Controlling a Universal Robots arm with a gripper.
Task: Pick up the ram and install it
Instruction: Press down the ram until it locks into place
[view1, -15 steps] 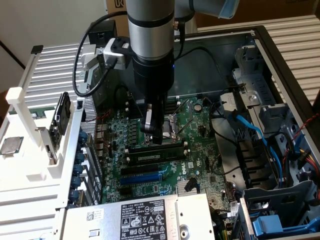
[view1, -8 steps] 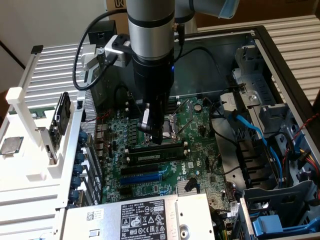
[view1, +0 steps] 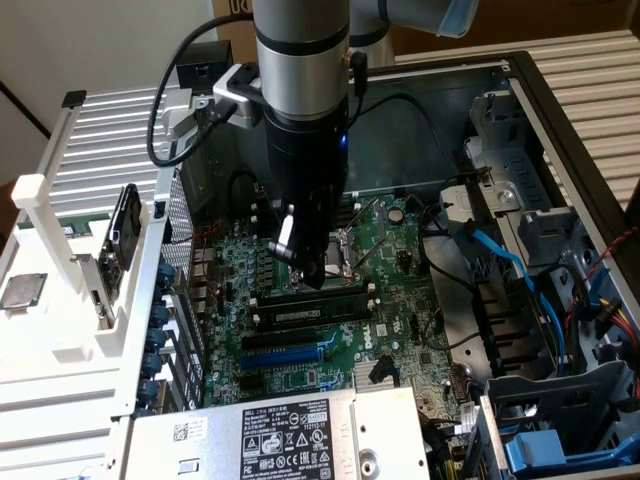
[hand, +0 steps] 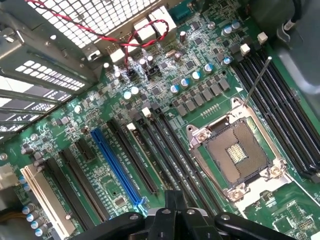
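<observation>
Gripper (view1: 312, 280) closed, empty, tip just above the ram (view1: 310, 313), which sits in a black slot beside the CPU socket (hand: 239, 152). Blue slot (view1: 283, 355) near. PSU label (view1: 288, 437) text too small to read.

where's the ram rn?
In the exterior view, the ram lies along a memory slot mid-motherboard, just below the gripper, beside the empty CPU socket and above the blue expansion slot.

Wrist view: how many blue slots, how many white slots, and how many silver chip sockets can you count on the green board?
Blue slot: 1
White slot: 1
Silver socket: 1
Total: 3
</observation>
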